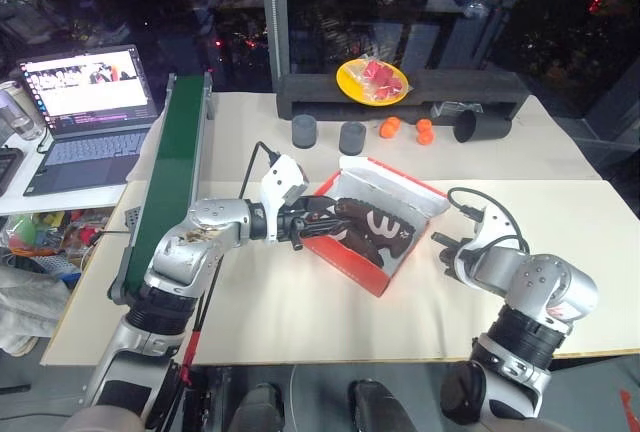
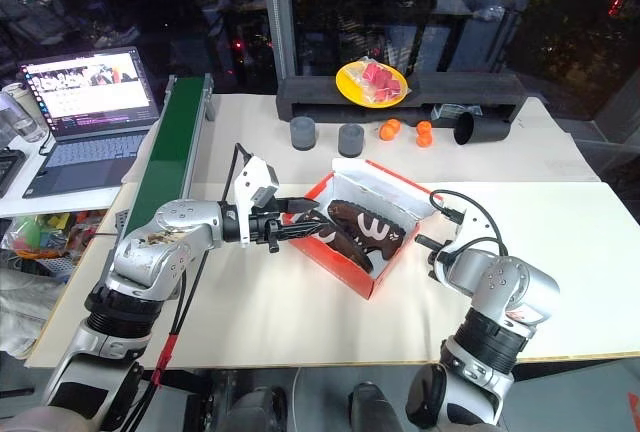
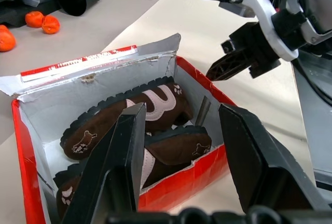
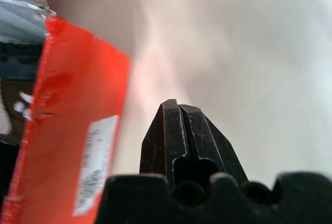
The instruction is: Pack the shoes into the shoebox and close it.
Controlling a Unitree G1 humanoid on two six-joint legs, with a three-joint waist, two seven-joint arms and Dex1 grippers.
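Tools first: the left tool (image 1: pixel 312 224) has its two black fingers spread apart, and it holds nothing. It reaches over the near end of the shoebox (image 1: pixel 352 262), just above the shoes (image 1: pixel 375 224). The right tool (image 1: pixel 441 241) has its fingers pressed together and is empty. It sits just beside the far end of the box, near the small end label (image 4: pixel 93 164). Both brown shoes lie inside the red box, side by side. The box lid (image 1: pixel 392 180) stands open. The box rests on the pale surface (image 1: pixel 300 322).
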